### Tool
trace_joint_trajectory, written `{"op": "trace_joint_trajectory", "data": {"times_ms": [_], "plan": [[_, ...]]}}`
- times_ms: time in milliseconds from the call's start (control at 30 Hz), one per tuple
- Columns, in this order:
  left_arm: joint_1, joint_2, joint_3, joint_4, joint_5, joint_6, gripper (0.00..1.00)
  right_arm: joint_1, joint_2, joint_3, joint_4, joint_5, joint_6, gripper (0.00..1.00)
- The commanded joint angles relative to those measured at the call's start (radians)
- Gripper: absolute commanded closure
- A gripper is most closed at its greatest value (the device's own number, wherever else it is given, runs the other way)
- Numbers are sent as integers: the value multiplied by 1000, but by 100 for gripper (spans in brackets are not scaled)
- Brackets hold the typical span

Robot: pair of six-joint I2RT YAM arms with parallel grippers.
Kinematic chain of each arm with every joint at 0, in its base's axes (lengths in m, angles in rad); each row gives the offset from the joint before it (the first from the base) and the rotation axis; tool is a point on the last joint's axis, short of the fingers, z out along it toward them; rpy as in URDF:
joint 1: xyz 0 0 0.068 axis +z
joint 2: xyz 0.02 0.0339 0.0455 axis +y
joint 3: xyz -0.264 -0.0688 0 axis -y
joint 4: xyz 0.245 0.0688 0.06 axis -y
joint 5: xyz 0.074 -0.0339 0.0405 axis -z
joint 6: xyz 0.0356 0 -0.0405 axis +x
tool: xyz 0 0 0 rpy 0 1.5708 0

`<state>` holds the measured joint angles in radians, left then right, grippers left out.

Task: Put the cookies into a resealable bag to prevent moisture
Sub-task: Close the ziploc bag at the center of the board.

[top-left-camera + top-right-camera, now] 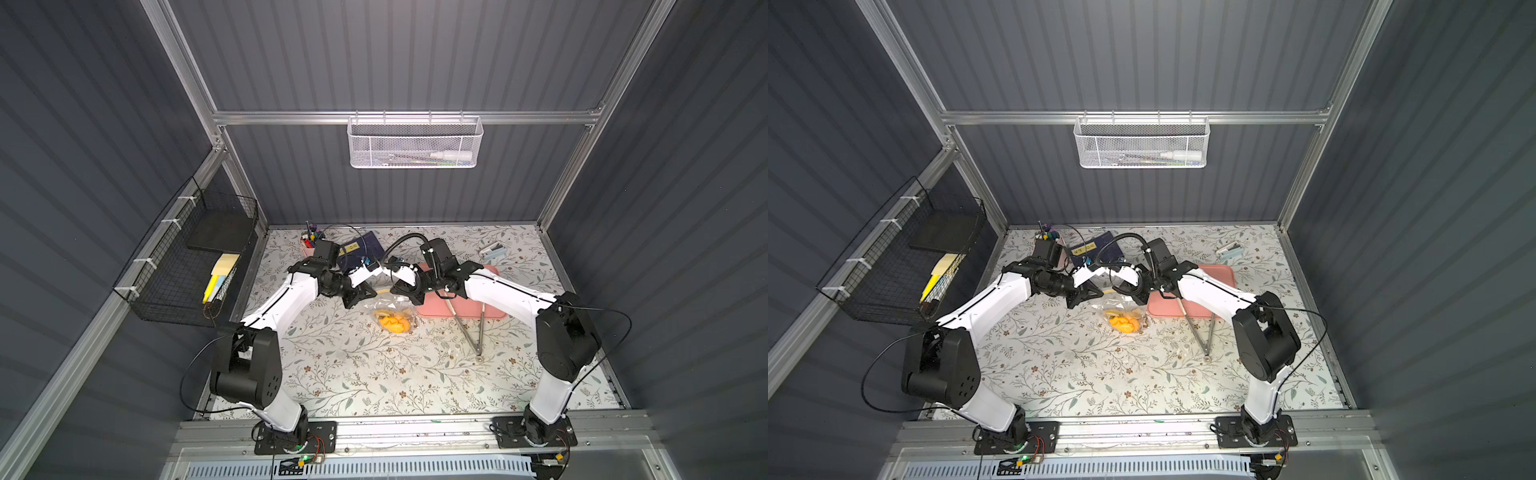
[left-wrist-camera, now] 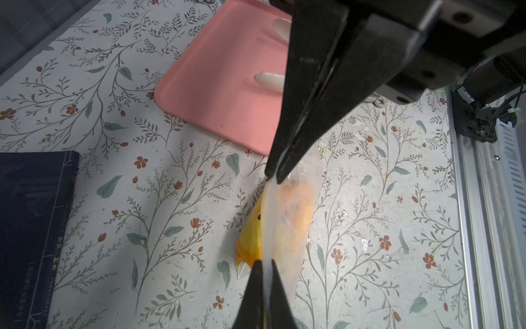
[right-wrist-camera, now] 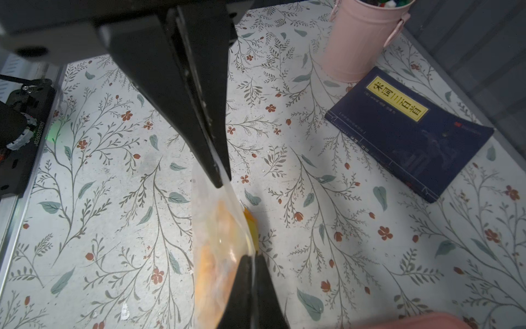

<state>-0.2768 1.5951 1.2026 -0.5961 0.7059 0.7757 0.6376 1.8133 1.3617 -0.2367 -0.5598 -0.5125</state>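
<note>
Where pincers (image 2: 264, 263) (image 2: 274, 176) clamp, bag (image 2: 287, 216) (rim) between.

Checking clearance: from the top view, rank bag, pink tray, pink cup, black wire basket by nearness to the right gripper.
1. resealable bag, held in right gripper
2. pink tray, beside it
3. pink cup, back left
4. black wire basket, left wall

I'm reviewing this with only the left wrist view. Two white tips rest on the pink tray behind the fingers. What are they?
Observer: They are the ends of metal tongs. In both top views the tongs lie open in a V, crossing the near edge of the pink tray, hinge on the table.
Operator: Are all cookies bagged?
Observer: Both top views show orange cookies bunched low in the resealable bag. The right arm hides part of the tray, so strays can't be ruled out.
</note>
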Motion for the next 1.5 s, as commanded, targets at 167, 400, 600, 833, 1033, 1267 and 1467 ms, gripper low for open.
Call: {"op": "trace_joint_trajectory", "data": {"times_ms": [167,400,600,833,1033,1267,1467], "plan": [[37,-87,-82,55,50,-39,77,-17,-28,-42,88,-49,46,100],[51,-105,-130,106,60,-83,93,-17,-29,-46,87,-77,57,98],[68,-76,-118,90,93,-78,100,-6,-12,-46,136,-107,103,70],[76,-55,-104,99,125,-79,100,1,30,-34,201,-123,148,71],[85,-49,-103,102,140,-81,100,8,53,-15,157,-149,122,66],[94,-43,-101,100,163,-81,100,12,64,-30,214,-151,152,76],[95,-28,-86,60,161,-57,100,19,64,-18,228,-147,149,82]]}}
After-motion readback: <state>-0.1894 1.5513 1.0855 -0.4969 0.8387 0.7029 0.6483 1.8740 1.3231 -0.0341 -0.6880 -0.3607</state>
